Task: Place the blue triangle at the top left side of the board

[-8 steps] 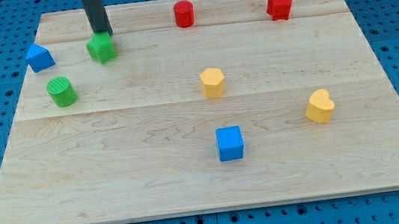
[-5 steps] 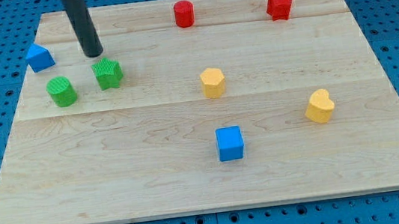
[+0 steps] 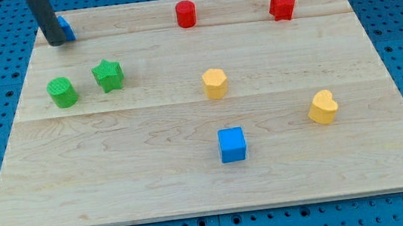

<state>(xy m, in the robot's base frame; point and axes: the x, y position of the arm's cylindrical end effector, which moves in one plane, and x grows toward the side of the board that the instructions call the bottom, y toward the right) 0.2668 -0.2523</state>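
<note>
The blue triangle (image 3: 65, 27) lies near the board's top left corner, mostly hidden behind my rod. My tip (image 3: 57, 42) stands on the board right against the triangle's lower left side. Only a small blue part shows to the rod's right.
A green star (image 3: 108, 75) and a green cylinder (image 3: 62, 92) lie below my tip. A red cylinder (image 3: 186, 13) and a red star (image 3: 281, 6) sit along the top edge. A yellow hexagon (image 3: 215, 82), a yellow heart (image 3: 323, 107) and a blue cube (image 3: 232, 144) lie toward the middle and right.
The green star was pushed down and now lies still. My tip moved left and up. The blue triangle moved up and right into the top left corner.
</note>
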